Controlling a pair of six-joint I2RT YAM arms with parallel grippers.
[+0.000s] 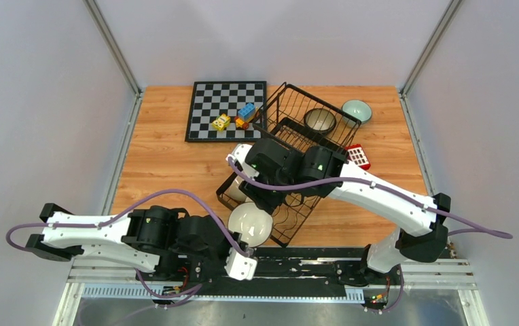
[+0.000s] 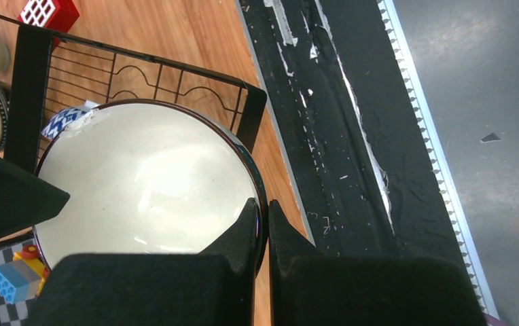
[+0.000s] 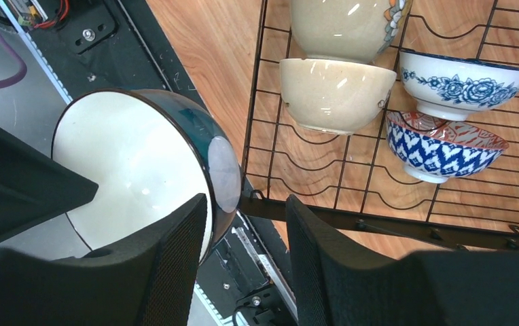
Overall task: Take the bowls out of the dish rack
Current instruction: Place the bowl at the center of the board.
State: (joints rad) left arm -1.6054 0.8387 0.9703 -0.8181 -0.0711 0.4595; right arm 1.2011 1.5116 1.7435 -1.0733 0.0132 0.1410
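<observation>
The table (image 1: 168, 149) carries the rack (image 1: 289, 107) at its middle, set at a slant, with a chessboard (image 1: 216, 102) lying flat just to its far left. The right arm reaches across the rack's near half, and the left arm comes in low from the near left corner. The left gripper (image 2: 263, 221) is clamped on the rim of a teal bowl (image 3: 128, 163) – one finger on the white inside, the other on the outer wall. The bowl is tipped on edge, off the table and just outside the rack's near wall, above the black rail at the table's near edge. The right gripper (image 3: 246, 204) hangs over that same near wall with its jaws apart and nothing held; the teal bowl's foot sits close by its left finger, though contact cannot be made out. Inside the rack's near end four bowls stand on edge, close together: a beige bowl (image 3: 335, 92), a second beige bowl (image 3: 342, 24) touching it, a floral bowl (image 3: 464, 81) and a zigzag bowl (image 3: 443, 146) right under that. At the far end a dark bowl (image 1: 320, 120) sits upright on the grid floor. A mint bowl (image 1: 356, 110) stands on the table just past the rack's far right corner. A red block (image 1: 357, 156) lies beside the rack's right wall, and small toy blocks (image 1: 236, 117) rest on the chessboard's near right corner.
</observation>
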